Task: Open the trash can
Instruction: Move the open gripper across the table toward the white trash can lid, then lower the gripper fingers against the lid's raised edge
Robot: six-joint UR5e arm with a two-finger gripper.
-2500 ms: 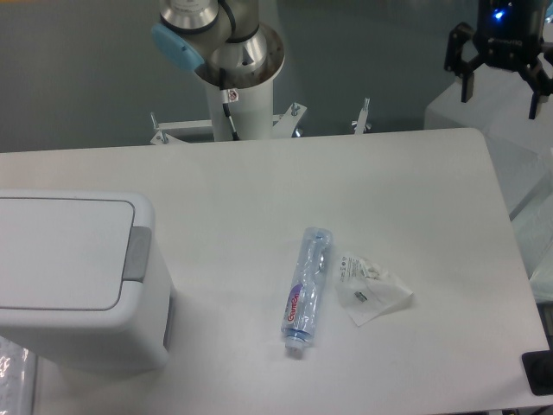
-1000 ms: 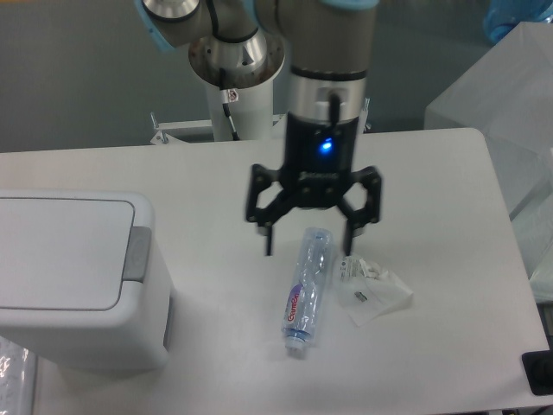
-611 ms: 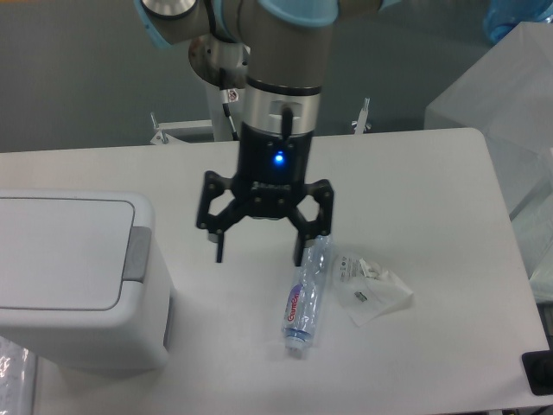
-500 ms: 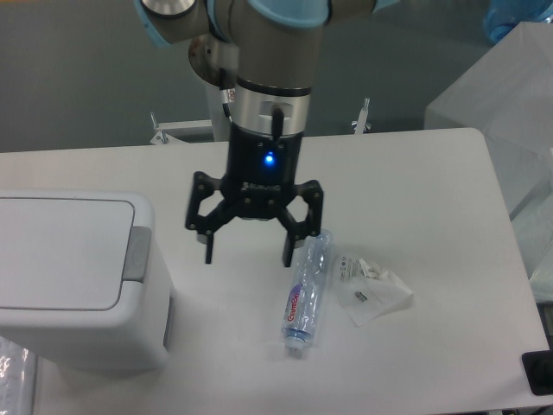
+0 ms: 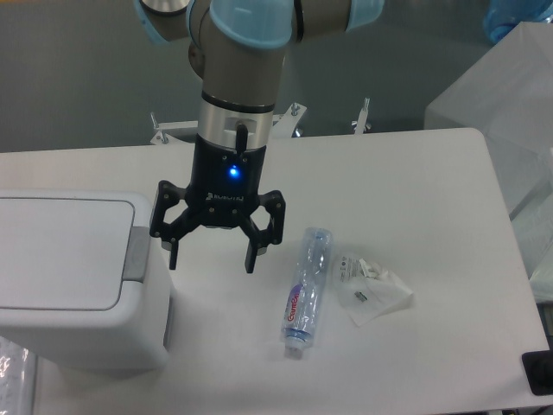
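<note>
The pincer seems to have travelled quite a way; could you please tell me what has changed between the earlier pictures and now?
The pincer swept from the far right corner across the table to the left, passing over the plastic bottle, and now hangs open beside the trash can, near its grey tab. It has gripped nothing. The lid is closed as before; the bottle and clear wrapper have not moved.

You are looking at one trash can (image 5: 73, 277), one plastic bottle (image 5: 307, 287), one clear packet (image 5: 371, 288) and one gripper (image 5: 212, 259).
</note>
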